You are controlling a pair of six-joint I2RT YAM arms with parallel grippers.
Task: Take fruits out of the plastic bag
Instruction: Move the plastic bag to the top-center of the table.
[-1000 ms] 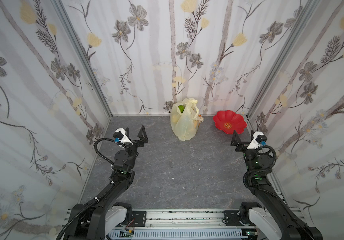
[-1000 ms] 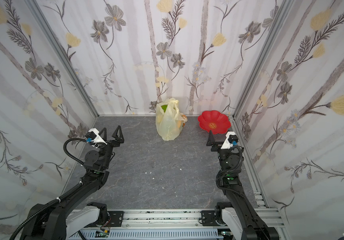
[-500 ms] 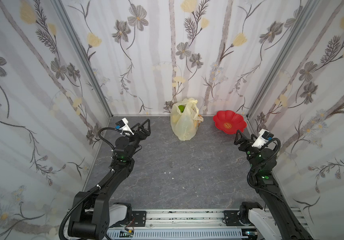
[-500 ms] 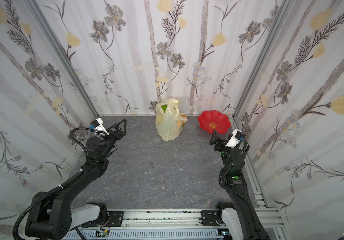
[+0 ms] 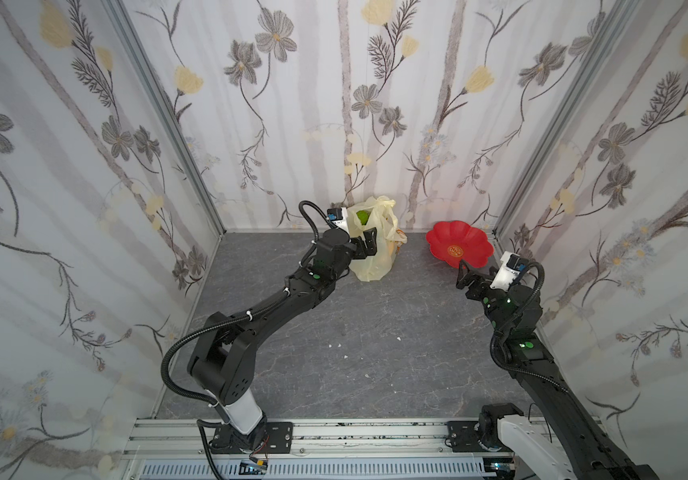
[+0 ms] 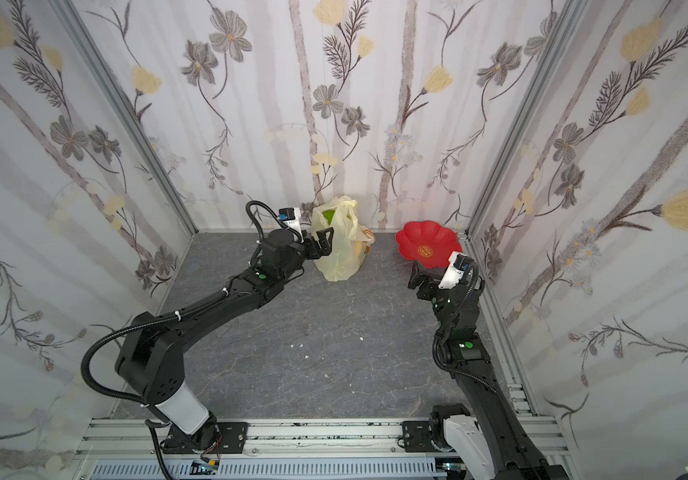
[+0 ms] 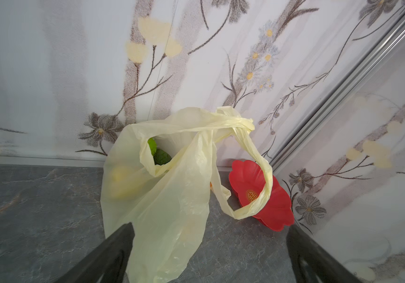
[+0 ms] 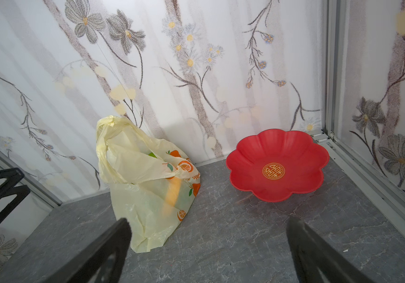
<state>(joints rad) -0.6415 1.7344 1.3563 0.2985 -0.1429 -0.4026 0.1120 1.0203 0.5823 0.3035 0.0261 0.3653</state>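
The plastic bag (image 5: 377, 259) stands tall against the back wall with its mouth up top, where a green fruit (image 7: 160, 156) peeks out. The left gripper (image 5: 365, 246) is wide open and holds nothing, and the bag is just ahead of it. The right gripper (image 5: 461, 274) is open and empty too, but it is well apart from the bag, near the red plate (image 5: 458, 245), so the left arm looks better placed to reach
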